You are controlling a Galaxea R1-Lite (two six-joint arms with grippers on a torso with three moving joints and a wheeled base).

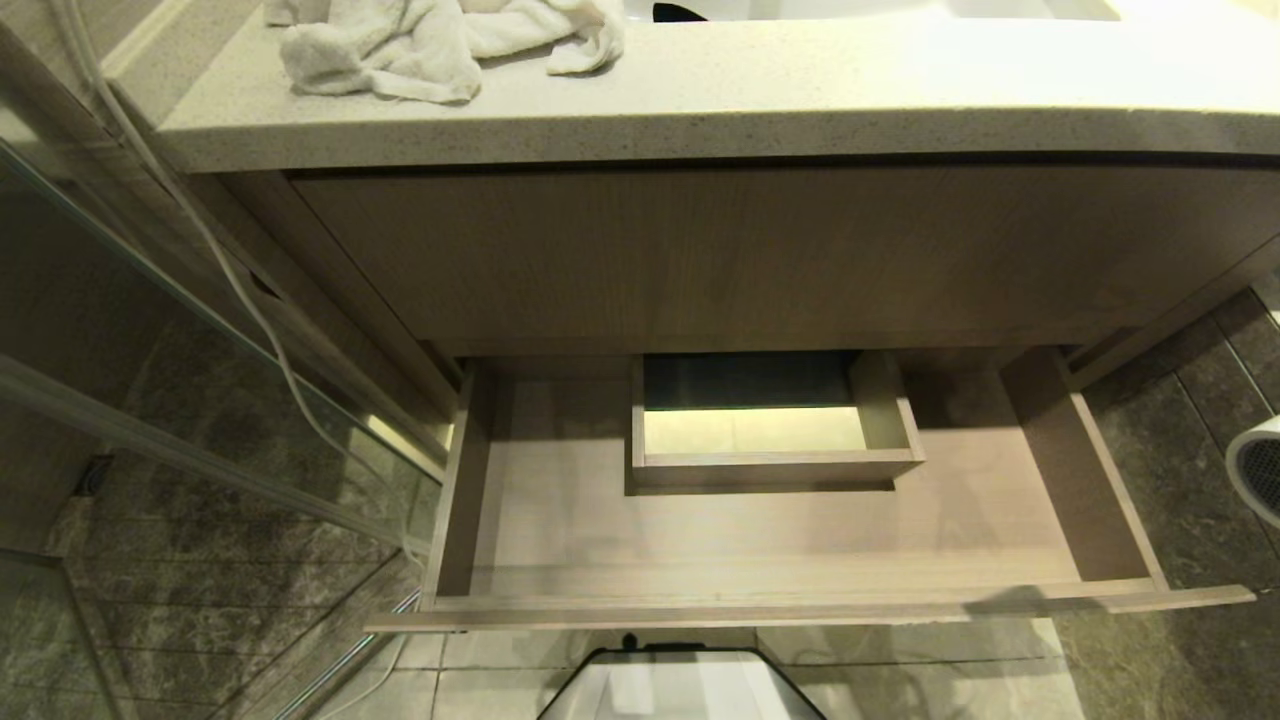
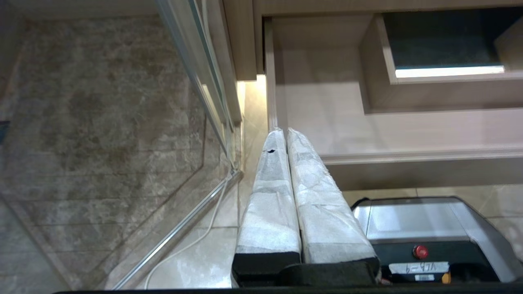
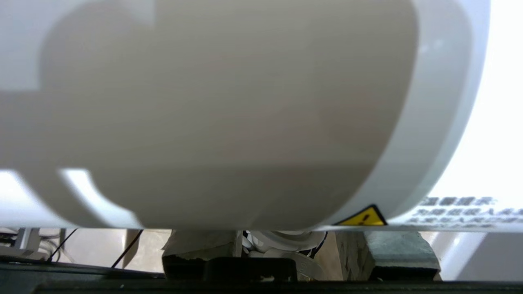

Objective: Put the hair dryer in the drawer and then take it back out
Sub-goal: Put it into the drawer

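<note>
Bathroom vanity: beneath the tabletop (image 1: 700, 100) the drawer (image 1: 760, 540) stands pulled out, nothing in it. My right gripper (image 3: 282, 245) has its jaws clamped on the dryer (image 1: 1255, 470), off right of the drawer. Left gripper (image 2: 292, 163) parked, jaws closed.

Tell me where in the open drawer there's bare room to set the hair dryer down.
The drawer floor is bare left, right and in front of the boxed cutout. The front strip is widest. The hair dryer sits at the drawer's right.

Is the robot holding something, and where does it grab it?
The right pincer holds the hair dryer by its handle. The left pincer holds nothing.
</note>
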